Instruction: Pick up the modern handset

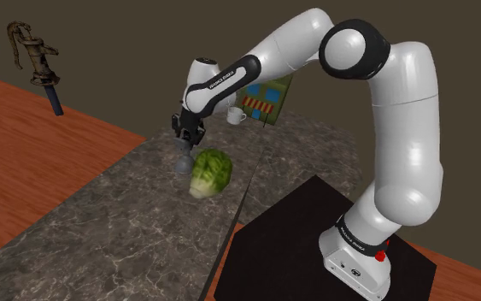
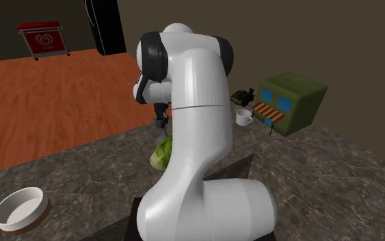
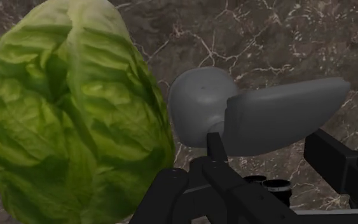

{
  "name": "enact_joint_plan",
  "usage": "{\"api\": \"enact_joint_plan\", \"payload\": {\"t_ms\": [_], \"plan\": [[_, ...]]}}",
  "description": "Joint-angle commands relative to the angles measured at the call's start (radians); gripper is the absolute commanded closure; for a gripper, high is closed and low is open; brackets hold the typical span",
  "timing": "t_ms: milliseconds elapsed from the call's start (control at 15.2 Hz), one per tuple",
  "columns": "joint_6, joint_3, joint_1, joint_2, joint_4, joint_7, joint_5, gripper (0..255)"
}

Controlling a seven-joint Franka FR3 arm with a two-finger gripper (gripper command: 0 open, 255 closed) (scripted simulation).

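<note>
Beneath my gripper (image 1: pixel 187 137) runs the stone counter (image 1: pixel 102 231). Lettuce (image 3: pixel 69 114) crowds one side of it, grey handset (image 3: pixel 266 118) right at its tip. Can't tell whether it's clamped or loose. Risk: off-centre hold near the round end, so handset swivels out, or lettuce gets nudged.

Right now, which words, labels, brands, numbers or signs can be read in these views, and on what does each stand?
No text reads for certain.
Forearm: a line of dark lettering, too small to read.
Arm's base: a line of dark lettering, too small to read.
Red sign: a heart-shaped logo, no words legible.
Green box: coloured patches, no lettering.
</note>
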Motion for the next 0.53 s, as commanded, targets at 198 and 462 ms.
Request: {"api": "enact_joint_plan", "payload": {"t_ms": [198, 462], "plan": [[-0.045, 0.007, -0.007, -0.049, -0.003, -0.002, 0.007, 255], [-0.066, 0.009, -0.009, -0.069, -0.002, -0.002, 0.01, 255]]}}
